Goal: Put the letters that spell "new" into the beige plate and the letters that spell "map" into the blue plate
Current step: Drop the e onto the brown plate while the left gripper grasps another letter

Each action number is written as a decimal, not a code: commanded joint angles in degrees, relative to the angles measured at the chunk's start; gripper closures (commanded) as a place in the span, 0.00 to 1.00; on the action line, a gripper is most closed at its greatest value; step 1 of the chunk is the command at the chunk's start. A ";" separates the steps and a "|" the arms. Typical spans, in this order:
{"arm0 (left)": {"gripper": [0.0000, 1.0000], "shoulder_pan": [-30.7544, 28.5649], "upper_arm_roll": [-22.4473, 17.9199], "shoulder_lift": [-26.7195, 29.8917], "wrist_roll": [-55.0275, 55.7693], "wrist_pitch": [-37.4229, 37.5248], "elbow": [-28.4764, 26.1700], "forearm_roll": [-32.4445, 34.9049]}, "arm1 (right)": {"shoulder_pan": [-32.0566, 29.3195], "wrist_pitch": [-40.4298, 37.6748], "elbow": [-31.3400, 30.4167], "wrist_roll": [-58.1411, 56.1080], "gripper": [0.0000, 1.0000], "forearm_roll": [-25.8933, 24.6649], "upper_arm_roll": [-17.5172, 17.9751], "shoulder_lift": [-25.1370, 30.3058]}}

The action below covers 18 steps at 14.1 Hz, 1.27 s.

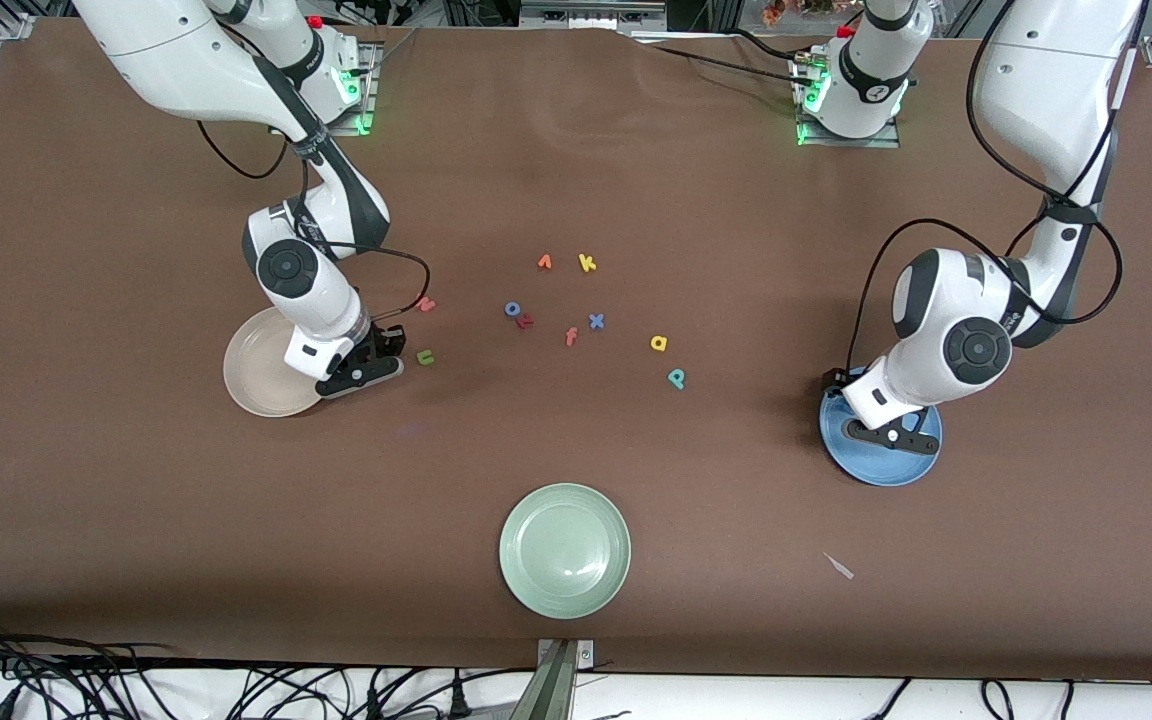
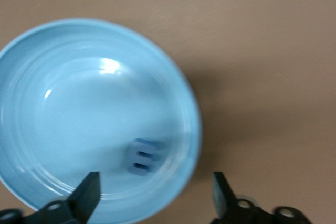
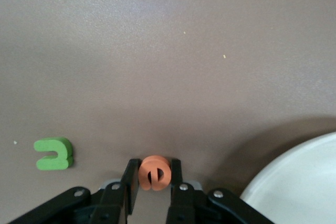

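Observation:
My right gripper (image 3: 154, 170) is shut on the orange e (image 3: 155, 173), low over the table beside the beige plate (image 1: 258, 378) (image 3: 307, 190). The green n (image 1: 425, 356) (image 3: 53, 153) lies close to it, and the pinkish-red w (image 1: 426, 304) lies a little farther from the front camera. The right gripper (image 1: 386, 348) hides the e in the front view. My left gripper (image 1: 888, 433) (image 2: 155, 198) hangs open over the blue plate (image 1: 878, 474) (image 2: 79, 103). The periwinkle m (image 2: 143, 157) lies in that plate. The yellow a (image 1: 658, 343) and teal p (image 1: 676, 378) lie mid-table.
A pale green plate (image 1: 565, 550) sits near the table's front edge. Loose letters lie mid-table: an orange v (image 1: 544, 262), a yellow k (image 1: 587, 263), a blue o (image 1: 513, 308), a red-orange f (image 1: 571, 336) and a blue x (image 1: 596, 321).

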<state>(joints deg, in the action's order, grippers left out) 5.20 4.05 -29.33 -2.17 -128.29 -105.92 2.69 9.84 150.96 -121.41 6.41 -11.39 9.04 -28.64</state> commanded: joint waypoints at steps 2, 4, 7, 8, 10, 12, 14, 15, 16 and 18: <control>0.00 0.78 6.12 2.00 11.26 6.12 3.87 1.44 | -0.08 -5.03 1.86 -0.96 0.77 -0.82 -0.34 1.21; 0.00 1.73 8.94 1.48 20.05 6.13 3.96 1.44 | -0.08 -10.84 5.46 -2.01 0.77 -0.82 -0.34 2.35; 0.00 8.13 8.95 -2.81 31.04 5.69 7.20 1.53 | -0.26 -19.19 11.08 -7.88 0.77 -0.74 -1.82 2.97; 0.00 9.64 8.95 -4.57 35.43 5.60 9.04 1.44 | -0.26 -21.56 12.49 -9.82 0.77 -0.74 -2.61 2.97; 0.00 12.19 8.95 -8.35 43.79 5.42 12.56 1.96 | -0.35 -22.73 12.25 -13.60 0.77 -0.56 -5.07 3.06; 0.00 14.91 8.87 -10.82 47.68 4.99 13.63 1.79 | -0.52 -20.90 10.67 -16.16 0.76 -0.47 -7.01 3.06; 0.00 15.37 8.69 -11.97 48.05 1.14 13.63 1.97 | -0.52 -14.86 5.60 -16.69 0.76 -0.39 -8.24 3.93; 0.00 15.37 8.69 -12.76 48.05 -1.15 13.63 1.97 | -0.52 -11.25 2.43 -16.70 0.76 -0.38 -8.51 4.37; 0.02 15.45 8.69 -13.55 48.05 -2.04 13.63 1.97 | -0.52 -9.13 0.57 -16.61 0.76 -0.21 -9.12 4.64; 0.21 15.54 8.69 -13.91 47.96 -2.22 13.54 2.14 | -0.61 -8.58 0.29 -16.61 0.63 0.05 -9.39 4.73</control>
<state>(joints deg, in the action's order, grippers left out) 20.32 13.04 -42.08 44.62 -130.50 -94.12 2.69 9.22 140.91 -118.70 -9.60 -11.57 -0.02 -25.96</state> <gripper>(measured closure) 0.022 0.722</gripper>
